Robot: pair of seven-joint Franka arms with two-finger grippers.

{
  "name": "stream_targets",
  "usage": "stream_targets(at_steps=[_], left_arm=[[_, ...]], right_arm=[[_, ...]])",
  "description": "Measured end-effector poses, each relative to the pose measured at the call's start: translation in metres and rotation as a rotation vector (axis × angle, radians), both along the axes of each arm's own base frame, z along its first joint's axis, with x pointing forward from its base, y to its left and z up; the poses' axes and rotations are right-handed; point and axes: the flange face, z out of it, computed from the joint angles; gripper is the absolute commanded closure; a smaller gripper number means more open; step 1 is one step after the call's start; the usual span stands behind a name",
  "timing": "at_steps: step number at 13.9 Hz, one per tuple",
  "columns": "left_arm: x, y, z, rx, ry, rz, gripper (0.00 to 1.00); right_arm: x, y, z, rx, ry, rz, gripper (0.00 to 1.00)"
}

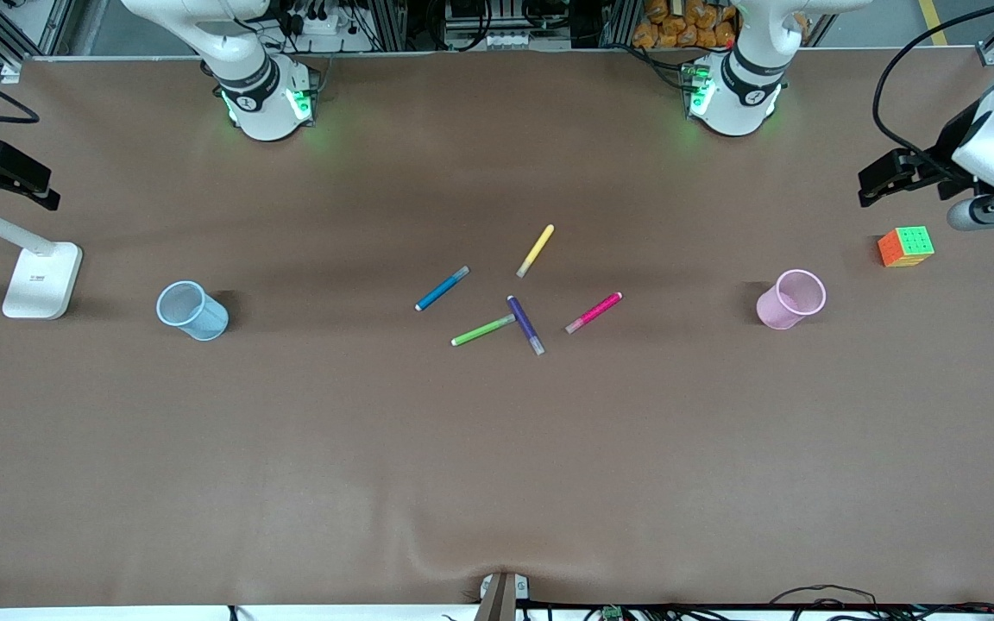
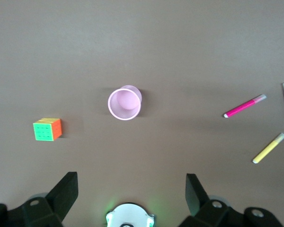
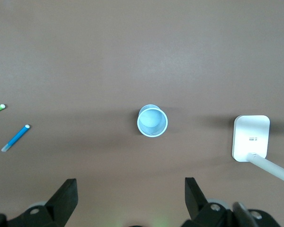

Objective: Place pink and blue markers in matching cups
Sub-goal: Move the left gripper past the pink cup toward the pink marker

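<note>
Pink marker lies well apart from open left gripper.

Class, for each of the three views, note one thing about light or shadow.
Front view: green lights glow on the brown table at both arm bases. Left wrist view: the pink cup casts a soft shadow. Right wrist view: a darker band crosses the table beside the blue cup.

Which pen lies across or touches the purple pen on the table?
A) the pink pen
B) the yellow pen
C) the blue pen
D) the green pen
D: in the front view the green pen meets the purple pen with one end, while the blue pen, yellow pen and pink pen each lie apart from it.
</note>
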Motion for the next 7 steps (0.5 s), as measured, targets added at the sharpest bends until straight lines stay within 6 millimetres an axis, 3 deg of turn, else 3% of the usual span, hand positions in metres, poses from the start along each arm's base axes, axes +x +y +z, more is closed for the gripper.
stream_targets(at_steps=[3, 7], left_arm=[[0.009, -0.016, -0.022, -0.002, 0.042, -0.018, 0.0], [0.017, -0.062, -0.058, 0.014, 0.102, -0.034, 0.0]], right_arm=[[0.0, 0.0, 0.0, 0.0, 0.002, 0.0, 0.0], [0.0, 0.0, 0.0, 0.0, 0.004, -0.001, 0.0]])
